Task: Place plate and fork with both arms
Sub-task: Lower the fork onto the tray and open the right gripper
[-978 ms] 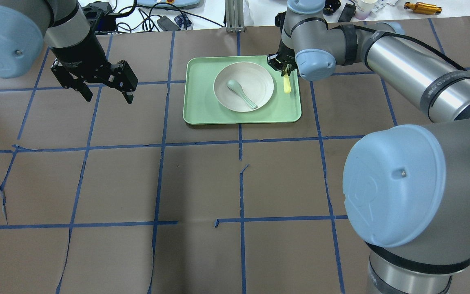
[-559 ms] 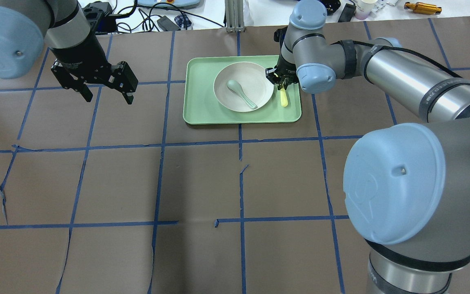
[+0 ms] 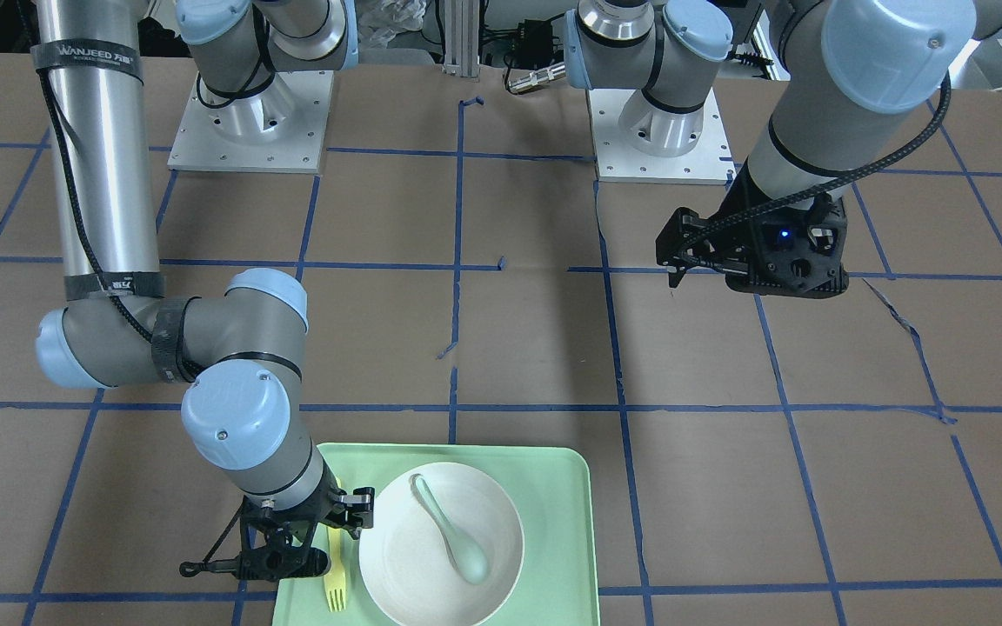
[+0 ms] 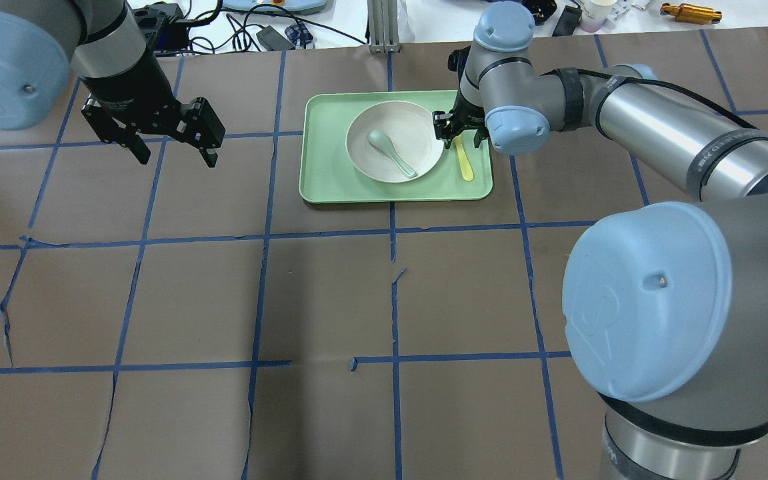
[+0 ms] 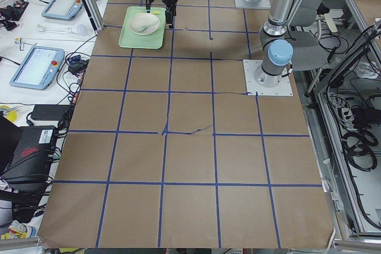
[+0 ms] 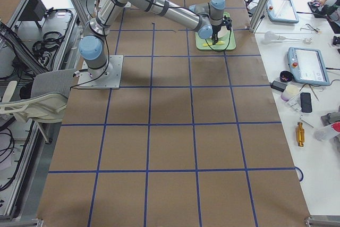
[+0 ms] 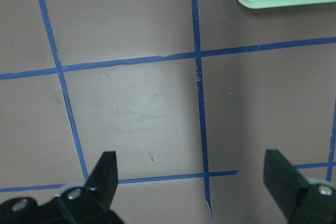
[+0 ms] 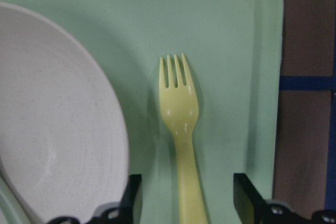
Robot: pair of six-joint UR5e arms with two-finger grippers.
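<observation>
Brown counter (image 4: 324,300): your right gripper (image 4: 457,137) has just released the fork (image 4: 466,163) beside the plate (image 4: 411,127), seemingly finishing placement; left gripper (image 4: 177,159) hangs spread, empty.

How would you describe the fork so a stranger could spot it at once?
Find the mint-green tray. The fork lies on it beside the white plate, straddled by the open right gripper. It alone is yellow with tines; the spoon sits in the plate.

Your overhead and front views face each other over the tray (image 4: 323,153). Both wrist cameras look down, sharing it.
</observation>
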